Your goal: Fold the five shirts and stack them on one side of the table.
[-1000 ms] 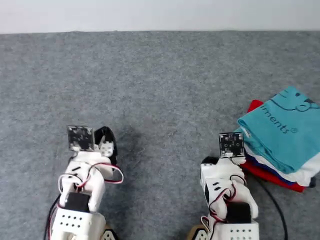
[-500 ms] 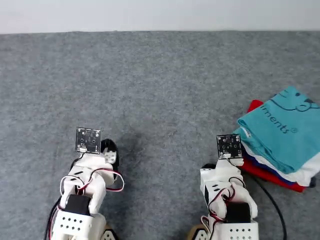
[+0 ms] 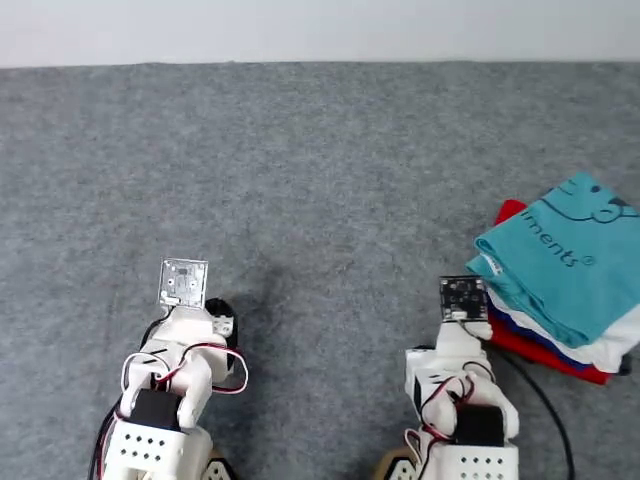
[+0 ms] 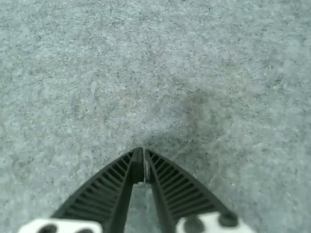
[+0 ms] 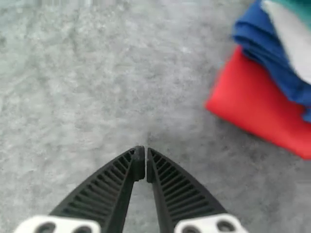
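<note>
Status: folding looks done, or very nearly.
- One stack (image 3: 560, 300) of folded shirts lies at the table's edge on the robot's right.
- The teal shirt (image 3: 565, 260) is on top, then a white shirt (image 3: 600, 352), a blue shirt (image 5: 272, 58), and a red shirt (image 5: 257, 114) at the bottom.
- Four layers can be counted. A fifth may be hidden between them; I cannot confirm it.
- No loose shirt lies on the grey felt table (image 3: 320, 150) away from the stack.
- Judgement: nothing is left to fold or carry. At most the stack needs squaring, since its layers sit slightly askew.

Grippers:
- Right gripper (image 5: 146, 165): jaws pressed together, tips meeting, holding nothing. It is just beside the stack, off the red shirt's near corner, with a strip of bare felt between. Not touching.
- Left gripper (image 4: 144, 167): jaws also pressed together and empty, over bare felt. It is well apart from the stack, on the far side of the right arm from it.
</note>
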Motion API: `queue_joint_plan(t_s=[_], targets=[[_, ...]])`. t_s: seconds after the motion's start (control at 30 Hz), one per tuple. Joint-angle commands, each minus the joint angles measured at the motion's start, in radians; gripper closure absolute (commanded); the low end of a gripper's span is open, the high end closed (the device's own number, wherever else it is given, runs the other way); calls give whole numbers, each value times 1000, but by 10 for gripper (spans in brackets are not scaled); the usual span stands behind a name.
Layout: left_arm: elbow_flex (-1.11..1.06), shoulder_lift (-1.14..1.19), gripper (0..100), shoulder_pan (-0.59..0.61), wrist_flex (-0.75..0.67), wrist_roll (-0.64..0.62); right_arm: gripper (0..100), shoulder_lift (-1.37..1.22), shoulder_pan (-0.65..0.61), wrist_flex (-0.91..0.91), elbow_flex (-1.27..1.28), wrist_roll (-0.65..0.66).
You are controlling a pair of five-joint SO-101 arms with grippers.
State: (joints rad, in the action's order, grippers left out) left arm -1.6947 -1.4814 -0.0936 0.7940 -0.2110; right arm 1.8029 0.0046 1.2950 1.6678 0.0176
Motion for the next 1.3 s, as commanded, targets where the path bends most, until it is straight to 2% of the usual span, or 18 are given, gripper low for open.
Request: queue_joint_plan(t_s=[0.0,0.17,0.3,1.27], targets=[[5,-23,986,-5,3,5,989,1,122,8,15,2],[5,-23,986,-5,3,3,987,1,358,8,15,5],[5,-23,986,-5,3,3,987,1,455,8,15,5],[5,-23,986,-5,3,3,987,1,464,8,15,5]])
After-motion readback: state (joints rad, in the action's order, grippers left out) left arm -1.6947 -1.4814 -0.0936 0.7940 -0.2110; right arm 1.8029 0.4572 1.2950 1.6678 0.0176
